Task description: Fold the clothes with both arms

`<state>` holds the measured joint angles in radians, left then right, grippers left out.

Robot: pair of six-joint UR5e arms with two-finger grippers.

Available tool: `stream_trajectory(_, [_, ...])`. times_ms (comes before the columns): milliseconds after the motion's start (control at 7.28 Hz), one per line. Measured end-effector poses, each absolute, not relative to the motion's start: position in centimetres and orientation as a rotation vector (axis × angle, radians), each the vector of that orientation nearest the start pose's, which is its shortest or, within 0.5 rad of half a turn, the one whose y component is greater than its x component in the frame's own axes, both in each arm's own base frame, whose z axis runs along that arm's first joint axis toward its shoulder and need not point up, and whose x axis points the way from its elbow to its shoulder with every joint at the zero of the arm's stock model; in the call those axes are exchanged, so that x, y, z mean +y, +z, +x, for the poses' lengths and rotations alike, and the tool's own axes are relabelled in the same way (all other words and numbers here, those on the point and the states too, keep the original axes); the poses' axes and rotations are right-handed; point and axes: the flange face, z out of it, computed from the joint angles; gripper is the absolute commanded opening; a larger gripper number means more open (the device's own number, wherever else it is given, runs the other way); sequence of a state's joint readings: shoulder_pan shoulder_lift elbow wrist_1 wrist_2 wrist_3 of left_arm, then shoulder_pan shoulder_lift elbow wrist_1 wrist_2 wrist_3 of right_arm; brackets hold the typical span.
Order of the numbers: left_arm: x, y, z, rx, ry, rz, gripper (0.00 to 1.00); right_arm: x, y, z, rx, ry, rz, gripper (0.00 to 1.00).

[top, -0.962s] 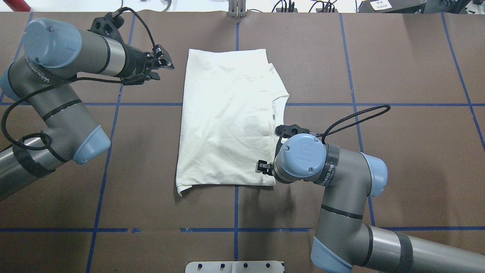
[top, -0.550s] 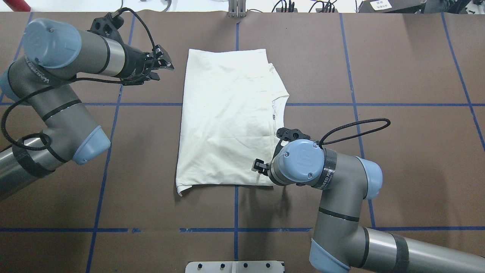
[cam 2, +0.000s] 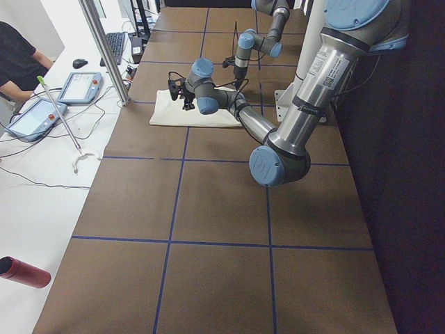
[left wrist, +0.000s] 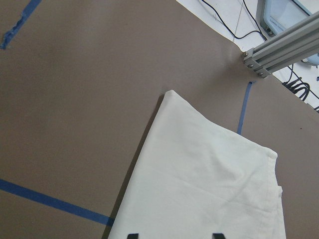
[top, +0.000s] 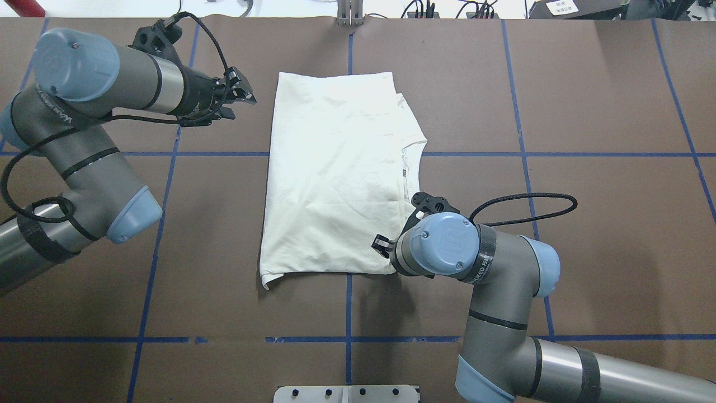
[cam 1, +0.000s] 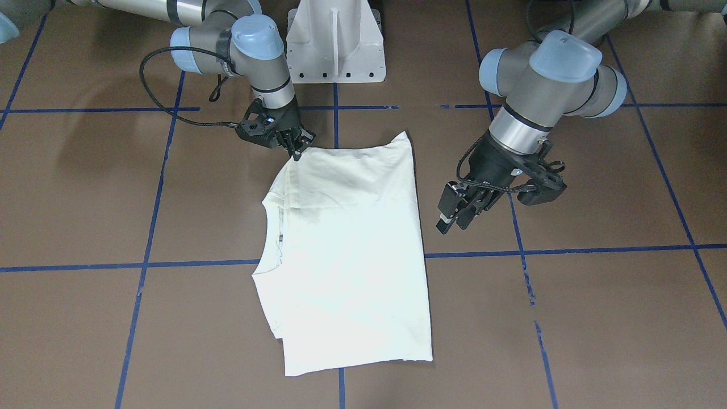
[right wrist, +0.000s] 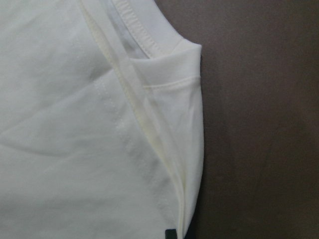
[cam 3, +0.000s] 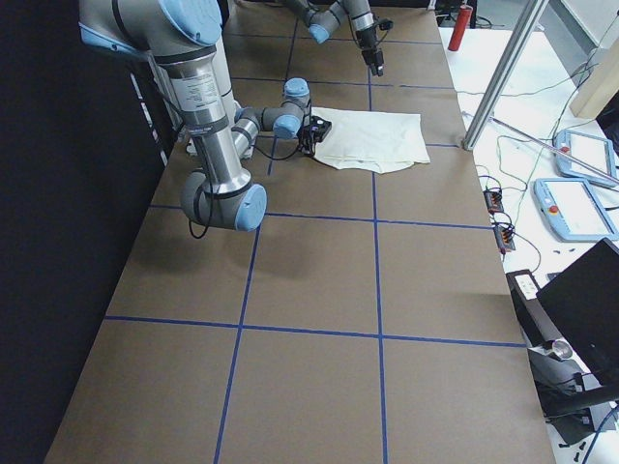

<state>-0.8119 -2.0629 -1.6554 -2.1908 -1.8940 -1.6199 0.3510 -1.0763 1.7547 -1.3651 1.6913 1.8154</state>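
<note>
Right tool (cam 1: 296, 151) has edged inward and now pinches the front view's upper-left corner of the T-shirt (cam 1: 346, 255); lifting looks next.

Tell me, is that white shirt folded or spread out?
Folded: the shirt forms a narrow rectangle, no sleeves out, layers stacked along one edge.

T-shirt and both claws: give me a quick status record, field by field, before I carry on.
garment: cream T-shirt, flat on the brown table, folded into a long panel
print: not visible, plain side up
neckline: on the edge towards the robot's right
left claw: open, above bare table beside the shirt's far left corner, not touching
right claw: fingers together at the shirt's near right corner, apparently pinching the edge
fold stage: not finished; another fold is probably next
</note>
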Motion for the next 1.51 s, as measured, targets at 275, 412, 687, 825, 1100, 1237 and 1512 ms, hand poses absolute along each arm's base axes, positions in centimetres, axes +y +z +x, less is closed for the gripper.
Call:
stream_trajectory(275, [-50.2, 27.6, 38.1, 1.239, -0.586, 0.114, 0.58, -33.2, 26.4, -54.5, -0.936, 0.497, -0.069, 0.0])
stream_trajectory(412, [-45.5, 28.8, 39.5, 1.241, -0.607, 0.06, 0.58, -32.8, 26.5, -53.5, -0.944, 0.495, -0.071, 0.0])
stream_trajectory(687, [-35.7, 31.0, 44.8, 1.189, -0.657, -0.011, 0.62, -32.5, 26.9, -52.4, -0.949, 0.493, -0.074, 0.0])
stream_trajectory(825, [-32.7, 31.6, 46.8, 1.157, -0.662, -0.034, 0.62, -32.4, 27.0, -52.3, -0.95, 0.492, -0.074, 0.0])
stream_trajectory(1100, [-29.1, 31.9, 49.6, 1.13, -0.645, -0.072, 0.61, -32.3, 27.0, -52.2, -0.95, 0.492, -0.075, 0.0])
stream_trajectory(1237, [-28.3, 31.7, 50.4, 1.128, -0.635, -0.082, 0.61, -32.3, 27.0, -52.2, -0.95, 0.491, -0.075, 0.0])
stream_trajectory(1512, [-28.0, 31.5, 51.4, 1.126, -0.627, -0.088, 0.56, -32.2, 26.8, -52.1, -0.954, 0.491, -0.075, 0.0])
